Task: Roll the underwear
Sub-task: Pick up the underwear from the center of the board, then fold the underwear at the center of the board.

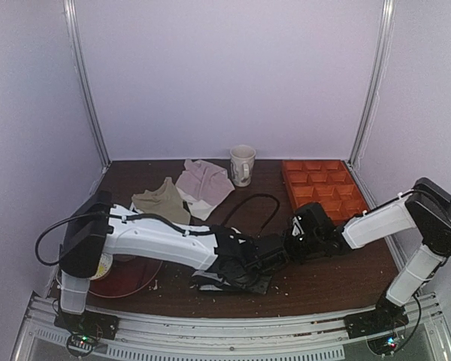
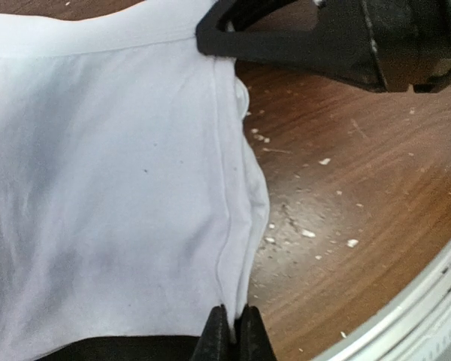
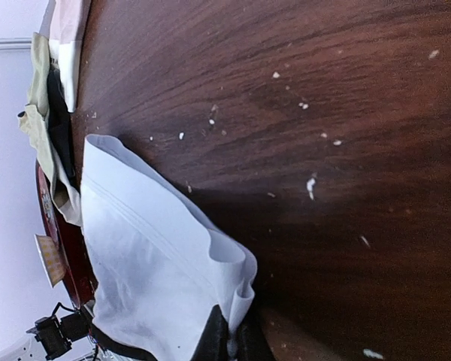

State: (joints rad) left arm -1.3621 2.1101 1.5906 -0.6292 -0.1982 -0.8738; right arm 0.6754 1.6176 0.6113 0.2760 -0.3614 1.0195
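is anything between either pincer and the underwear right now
Nothing visible does. The left pincer and the right pincer are each shut on an edge of the underwear, with no gap to block.

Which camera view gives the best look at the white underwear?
The right wrist view: the underwear shows its outline against the table. The left wrist view is closer but crops it on three sides. In the top view, the left arm hides most of it.
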